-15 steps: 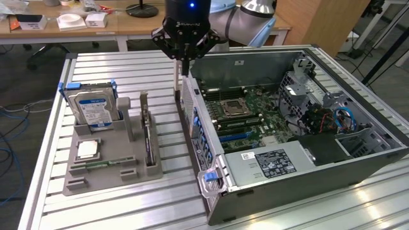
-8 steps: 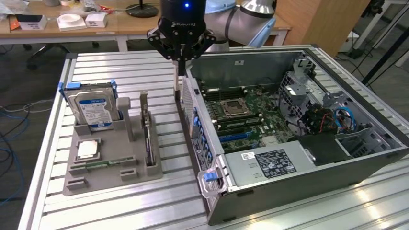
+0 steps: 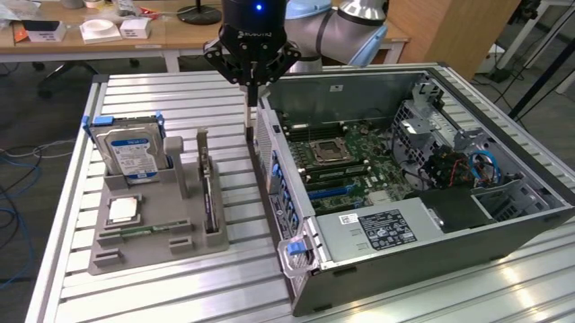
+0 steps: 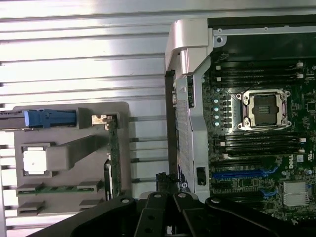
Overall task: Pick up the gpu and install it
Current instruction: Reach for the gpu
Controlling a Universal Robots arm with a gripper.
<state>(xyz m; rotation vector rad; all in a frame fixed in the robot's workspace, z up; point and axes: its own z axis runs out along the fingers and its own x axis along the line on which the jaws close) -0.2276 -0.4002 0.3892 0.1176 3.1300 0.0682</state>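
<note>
- Claw (image 3: 250, 101) hangs pinched shut, gripping nothing, over the holder-side wall of the open computer case (image 3: 395, 282).
- Gpu (image 3: 209, 195) stands on edge in the grey holder (image 3: 153, 245) on the bench (image 3: 161, 94), untouched, apart from the claw.
- Hard drive (image 3: 130, 151) stands upright in the same holder.

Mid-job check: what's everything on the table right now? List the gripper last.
table: one, silver, slatted, under everything
holder: one, grey, exterior view's left
gpu: one, green-black, on edge in the holder
hard drive: one, silver, blue-white label, upright in the holder
processor: one, silver, flat in the holder
memory stick: one, green, lying in the holder
computer case: one, dark grey, open, exterior view's right
gripper: one, black, shut, empty, over the case's holder-side wall
</note>
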